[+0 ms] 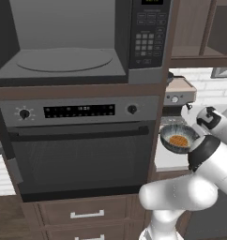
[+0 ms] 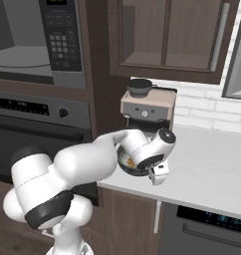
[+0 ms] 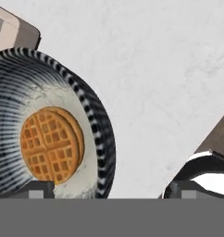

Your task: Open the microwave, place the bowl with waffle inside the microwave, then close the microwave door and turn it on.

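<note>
The microwave [image 1: 68,61] stands open above the oven, and its grey interior and round turntable show. Its microwave door [image 1: 3,33] is swung out at the far left. The striped bowl [image 3: 93,125] sits on the pale counter [image 3: 155,69] with the orange-brown waffle [image 3: 51,144] lying flat inside. In the left base view the bowl [image 1: 177,139] is just right of the oven. My gripper [image 3: 109,192] is open and straddles the bowl's right rim, one fingertip [image 3: 37,190] over the inside, the other over the counter. My hand covers only a small part of the bowl [image 2: 126,164].
A coffee machine [image 2: 147,102] stands right behind the bowl. The oven [image 1: 78,154] with knobs and bar handle fills the wall below the microwave. The counter [image 2: 212,164] stretches off to the right. Wall cabinets [image 2: 167,35] hang above it.
</note>
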Available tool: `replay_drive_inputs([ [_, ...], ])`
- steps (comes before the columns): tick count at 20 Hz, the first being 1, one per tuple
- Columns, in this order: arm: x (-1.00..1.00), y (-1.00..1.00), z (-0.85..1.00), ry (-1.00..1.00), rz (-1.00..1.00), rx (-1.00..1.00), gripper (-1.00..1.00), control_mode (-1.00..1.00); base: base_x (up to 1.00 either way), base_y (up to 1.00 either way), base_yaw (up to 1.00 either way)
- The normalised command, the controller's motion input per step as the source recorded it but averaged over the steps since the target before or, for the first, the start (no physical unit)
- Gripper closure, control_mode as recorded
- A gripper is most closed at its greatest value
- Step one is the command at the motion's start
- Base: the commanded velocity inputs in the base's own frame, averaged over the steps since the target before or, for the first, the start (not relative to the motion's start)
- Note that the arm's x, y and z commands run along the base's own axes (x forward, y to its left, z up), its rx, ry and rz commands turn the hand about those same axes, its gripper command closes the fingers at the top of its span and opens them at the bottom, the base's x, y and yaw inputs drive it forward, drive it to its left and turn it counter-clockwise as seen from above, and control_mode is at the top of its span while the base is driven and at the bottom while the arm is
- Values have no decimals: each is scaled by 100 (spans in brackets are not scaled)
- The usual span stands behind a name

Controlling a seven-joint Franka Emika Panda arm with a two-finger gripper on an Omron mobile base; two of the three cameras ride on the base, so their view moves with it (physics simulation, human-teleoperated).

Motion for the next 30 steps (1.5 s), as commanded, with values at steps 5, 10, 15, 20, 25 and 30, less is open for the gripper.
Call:
replay_drive_inputs([
  [5,8,0,-19,2,0,0,-100,-100,0,0,0],
  [10,19,0,-22,0,0,0,-100,-100,0,0,0],
  [15,39,0,-23,0,0,0,-100,-100,0,0,0],
  [20,30,0,-34,0,0,0,-100,-100,0,0,0],
  [25,0,0,-33,0,0,-1,-100,-100,0,0,0],
  [30,0,14,-20,0,0,-8,100,-100,0,0,0],
])
